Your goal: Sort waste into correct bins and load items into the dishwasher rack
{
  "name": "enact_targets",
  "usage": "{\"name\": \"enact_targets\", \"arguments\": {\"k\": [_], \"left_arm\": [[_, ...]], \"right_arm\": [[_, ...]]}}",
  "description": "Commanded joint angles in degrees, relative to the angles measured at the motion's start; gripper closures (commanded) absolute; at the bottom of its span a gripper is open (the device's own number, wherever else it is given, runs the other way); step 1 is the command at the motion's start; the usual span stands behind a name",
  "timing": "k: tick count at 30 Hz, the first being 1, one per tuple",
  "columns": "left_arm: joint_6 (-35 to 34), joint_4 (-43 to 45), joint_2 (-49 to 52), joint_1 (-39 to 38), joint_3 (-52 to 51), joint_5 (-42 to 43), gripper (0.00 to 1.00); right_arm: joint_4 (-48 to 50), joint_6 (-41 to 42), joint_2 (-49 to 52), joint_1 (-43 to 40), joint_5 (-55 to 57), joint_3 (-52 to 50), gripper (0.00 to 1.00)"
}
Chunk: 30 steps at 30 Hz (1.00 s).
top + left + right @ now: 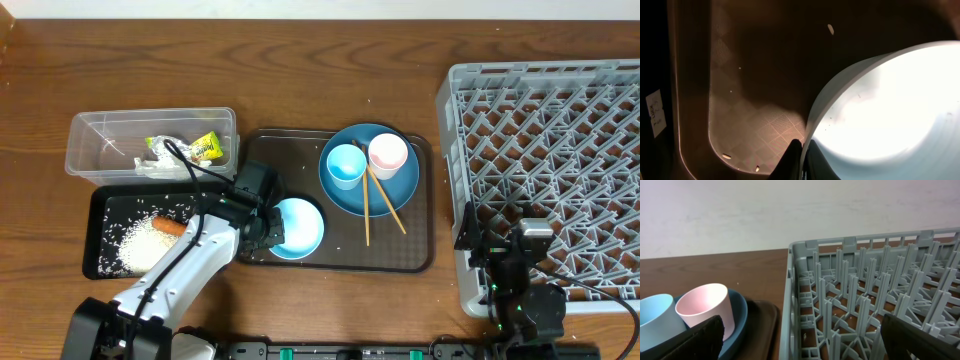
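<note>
The left tool is pinching the left rim of the bowl, one finger inside the wall and one outside, pressed together on the thin edge. The bowl is sitting upright at the left end of the brown tray, just beside the plate. A few rice grains are lying loose on the tray around it.

The bowl is looking like smooth, hard plastic or melamine. That would make it light, stiff and probably slippery. A pinch on one side of the rim is likely letting it swing or slide once it is leaving the tray. A deeper bite down the wall, with a slow, level lift, is appearing the safer hold.

The right tool is standing spread wide and holding nothing. It is hovering at the near-left corner of the rack, well apart from the bowl.
</note>
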Motion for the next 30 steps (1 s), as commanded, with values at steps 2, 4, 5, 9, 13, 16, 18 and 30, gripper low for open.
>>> {"name": "enact_targets", "arguments": {"k": [2, 4, 5, 9, 13, 16, 18, 30], "left_arm": [[1.22, -0.39, -0.83, 0.31, 0.00, -0.26, 0.94], [1.22, -0.39, -1.14, 0.33, 0.00, -0.26, 0.94], [1.22, -0.37, -1.38, 0.31, 0.00, -0.28, 0.94], [1.73, -0.48, -2.82, 0.33, 0.00, -0.26, 0.94], [2.32, -0.61, -5.97, 0.33, 0.00, -0.31, 0.94], [3.76, -0.57, -9.03, 0.33, 0.00, -0.31, 0.94], [4.92, -0.61, -11.17, 0.31, 0.00, -0.31, 0.94], [8.55, -0.61, -16.50, 0.31, 0.00, -0.24, 0.94]], "right_arm": [[-0.22, -0.20, -0.09, 0.07, -0.04, -0.09, 0.01], [-0.22, -0.20, -0.09, 0.07, -0.04, -0.09, 0.01], [-0.22, -0.20, -0.09, 0.07, -0.04, -0.09, 0.01], [-0.22, -0.20, -0.09, 0.07, -0.04, -0.09, 0.01], [-0.22, -0.20, -0.09, 0.07, -0.04, -0.09, 0.01], [-0.22, -0.20, -0.09, 0.07, -0.04, -0.09, 0.01], [-0.22, -0.20, -0.09, 0.07, -0.04, -0.09, 0.01], [-0.46, -0.15, -0.09, 0.07, -6.93, -0.09, 0.01]]}}
